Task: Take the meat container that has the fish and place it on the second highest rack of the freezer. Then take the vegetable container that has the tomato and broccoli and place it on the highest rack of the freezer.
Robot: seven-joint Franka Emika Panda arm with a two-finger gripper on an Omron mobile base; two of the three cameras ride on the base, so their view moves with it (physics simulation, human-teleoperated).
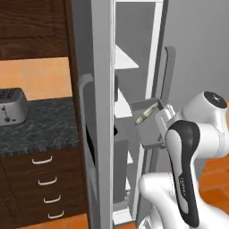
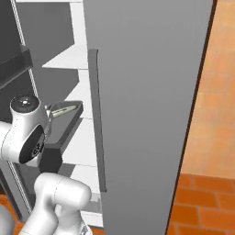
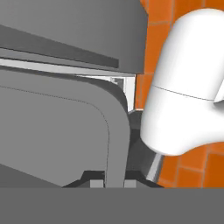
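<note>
grey tray: meat container [image 1: 150, 123] with fish [image 1: 147, 113], centre frame, at freezer [image 1: 100, 112] opening
gripper [image 3: 114, 181]: clenched on container rim
left: shelving it, then veg container

Flat even rendered light; faint shadows; slightly soft, pixelated.

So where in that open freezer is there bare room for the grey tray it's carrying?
Both upper white shelves of the freezer look bare: the top one and the one below, level with the tray. It is tight at the opening, where the tray with the fish, the gripper and the door crowd together.
</note>
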